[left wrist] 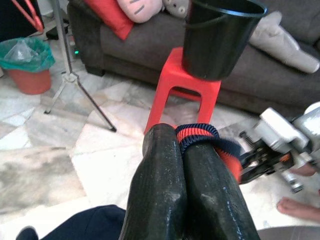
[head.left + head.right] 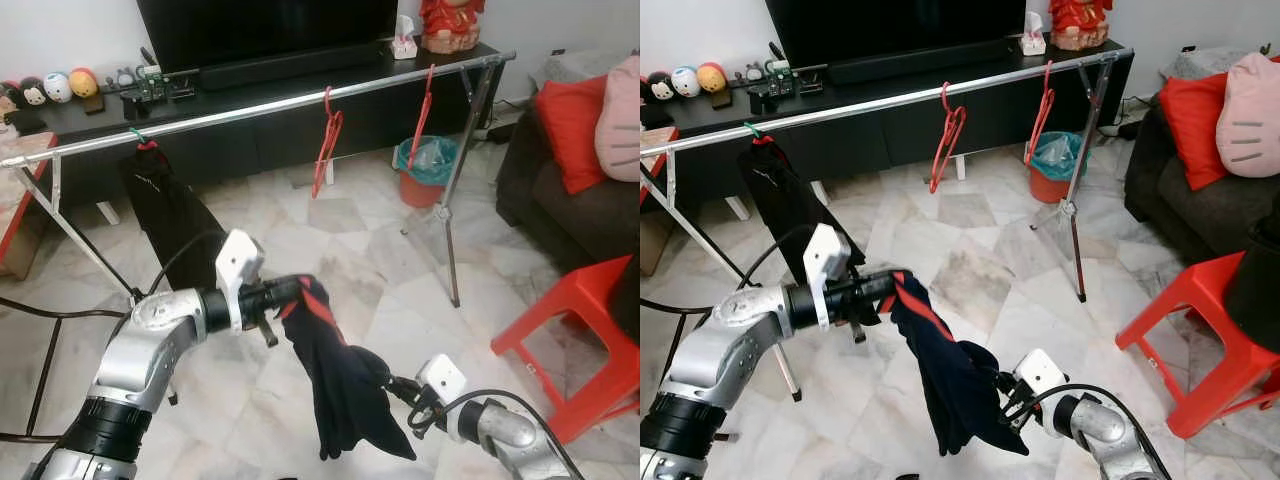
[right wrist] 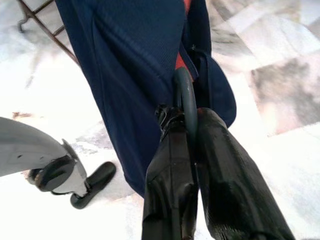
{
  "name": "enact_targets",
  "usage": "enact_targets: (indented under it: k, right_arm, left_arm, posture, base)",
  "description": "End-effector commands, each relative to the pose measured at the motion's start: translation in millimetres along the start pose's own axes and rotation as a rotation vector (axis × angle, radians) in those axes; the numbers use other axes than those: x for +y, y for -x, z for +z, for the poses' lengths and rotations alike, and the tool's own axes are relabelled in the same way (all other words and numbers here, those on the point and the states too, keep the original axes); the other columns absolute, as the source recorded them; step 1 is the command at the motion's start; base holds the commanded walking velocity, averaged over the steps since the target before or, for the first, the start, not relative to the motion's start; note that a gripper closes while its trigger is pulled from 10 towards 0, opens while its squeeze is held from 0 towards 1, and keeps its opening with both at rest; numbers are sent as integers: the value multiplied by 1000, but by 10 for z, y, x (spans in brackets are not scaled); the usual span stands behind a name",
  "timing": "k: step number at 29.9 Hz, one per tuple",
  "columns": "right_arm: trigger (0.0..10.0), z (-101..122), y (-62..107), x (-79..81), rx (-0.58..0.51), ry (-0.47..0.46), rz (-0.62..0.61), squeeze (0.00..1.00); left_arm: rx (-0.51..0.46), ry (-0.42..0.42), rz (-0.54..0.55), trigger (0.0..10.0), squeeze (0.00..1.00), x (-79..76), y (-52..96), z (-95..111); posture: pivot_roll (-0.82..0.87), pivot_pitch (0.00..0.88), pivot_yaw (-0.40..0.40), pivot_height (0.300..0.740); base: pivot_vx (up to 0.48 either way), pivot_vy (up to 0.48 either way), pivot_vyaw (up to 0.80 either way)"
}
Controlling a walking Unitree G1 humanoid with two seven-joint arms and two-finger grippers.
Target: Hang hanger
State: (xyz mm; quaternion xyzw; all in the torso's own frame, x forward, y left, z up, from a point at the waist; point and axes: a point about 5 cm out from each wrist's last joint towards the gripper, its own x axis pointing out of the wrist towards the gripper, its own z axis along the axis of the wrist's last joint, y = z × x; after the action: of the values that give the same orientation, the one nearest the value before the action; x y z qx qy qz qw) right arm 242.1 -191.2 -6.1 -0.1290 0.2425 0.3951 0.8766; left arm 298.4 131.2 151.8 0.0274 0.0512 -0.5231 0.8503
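Observation:
A navy garment (image 2: 335,380) with red trim hangs between my two grippers, low over the marble floor. My left gripper (image 2: 290,292) is shut on its red-and-navy collar (image 1: 202,137) and holds it up. My right gripper (image 2: 395,385), lower and to the right, is shut on the grey hook of a hanger (image 3: 187,102) that sits against the cloth; the rest of the hanger is hidden by the fabric. The long silver clothes rail (image 2: 260,108) runs across the room further ahead.
Two red hangers (image 2: 327,140) (image 2: 422,110) and a black garment (image 2: 165,215) on a green hook hang from the rail. A teal-lined bin (image 2: 425,170) stands behind the rail's right legs. A red stool (image 2: 570,320) and a dark sofa (image 2: 560,190) are on the right.

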Motion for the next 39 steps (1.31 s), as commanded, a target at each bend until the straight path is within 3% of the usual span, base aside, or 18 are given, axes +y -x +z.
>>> enact_targets:
  k: [1,12,15,23,25,31,39]
  right_arm:
    - [0,42,4,47,-24,4,59,0]
    - [0,67,46,37,-13,14,102,0]
    - [0,77,78,61,1,6,163,0]
    - [0,8,176,234,75,23,382,0]
    - [0,-37,242,257,135,53,433,0]
    - [0,-66,303,237,187,66,446,0]
    - [0,104,349,47,154,122,368,0]
  left_arm:
    - [37,-38,13,10000,0,26,34,-64]
    - [75,-39,-18,10000,0,7,33,-171]
    - [98,-64,-5,10000,0,25,35,-253]
    - [55,-99,91,10000,0,129,-33,-182]
    - [28,-123,142,10000,0,199,-31,-124]
    - [16,-122,130,10000,0,221,-30,-91]
    - [323,-96,-178,10000,0,-71,94,-600]
  posture:
    - [-11,37,69,740]
    - [-16,28,69,740]
    - [-20,21,69,740]
    - [-23,13,67,740]
    - [-24,12,67,740]
    - [-24,12,67,740]
    - [-27,11,67,740]
  base:
    - [0,0,0]
    - [0,0,0]
    - [0,0,0]
    - [0,0,0]
    - [0,0,0]
    - [0,0,0]
    - [0,0,0]
